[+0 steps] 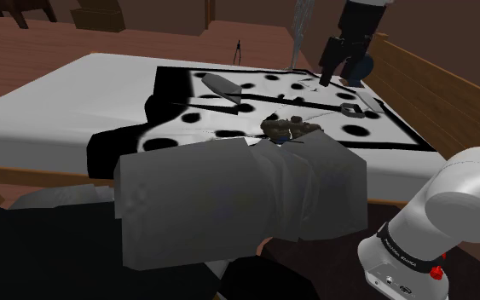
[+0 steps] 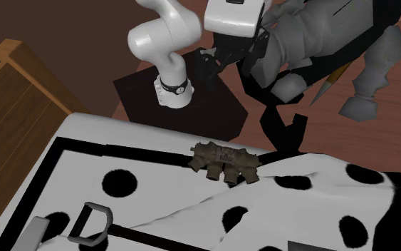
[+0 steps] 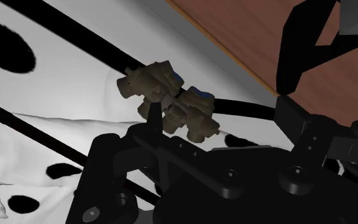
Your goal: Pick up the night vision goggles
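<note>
Brown lumpy goggles (image 2: 225,162) lie on a white bed cover with black spots (image 2: 164,187).
The black 2-finger gripper (image 1: 346,77) hangs over the bed, fingers spread apart, holding nothing.

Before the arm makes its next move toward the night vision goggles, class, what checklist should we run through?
1. Target found: ok, the night vision goggles lie on the spotted bedcover.
2. Open gripper: ok.
3. Nothing held: ok.
4. Down at the target: not ok, the gripper hangs above the bed, apart from the goggles.
5. Lined up over the goggles: not ok.
</note>
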{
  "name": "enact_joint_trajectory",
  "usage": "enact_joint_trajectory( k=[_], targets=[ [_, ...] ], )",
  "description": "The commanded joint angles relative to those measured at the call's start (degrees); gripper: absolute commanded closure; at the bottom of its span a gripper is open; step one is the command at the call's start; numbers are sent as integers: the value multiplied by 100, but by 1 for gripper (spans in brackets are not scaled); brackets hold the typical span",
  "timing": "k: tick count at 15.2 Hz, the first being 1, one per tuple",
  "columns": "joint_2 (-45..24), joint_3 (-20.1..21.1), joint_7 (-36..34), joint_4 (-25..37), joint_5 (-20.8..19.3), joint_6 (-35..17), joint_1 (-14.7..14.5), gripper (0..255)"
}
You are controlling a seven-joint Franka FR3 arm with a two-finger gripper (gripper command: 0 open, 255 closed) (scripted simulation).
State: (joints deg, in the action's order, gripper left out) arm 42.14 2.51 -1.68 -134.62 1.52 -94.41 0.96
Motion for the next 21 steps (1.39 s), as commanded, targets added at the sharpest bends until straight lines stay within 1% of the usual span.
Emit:
enact_joint_trajectory(
  k=[1,7,13,21],
  targets=[
    [0,0,0,0,0,0,0,0],
    [-866,-207,418,-300,-101,-1073,23,0],
    [-1967,-393,826,-307,-149,-2088,34,0],
    [-2242,-405,854,-711,-145,-2762,34,0]
  ],
)
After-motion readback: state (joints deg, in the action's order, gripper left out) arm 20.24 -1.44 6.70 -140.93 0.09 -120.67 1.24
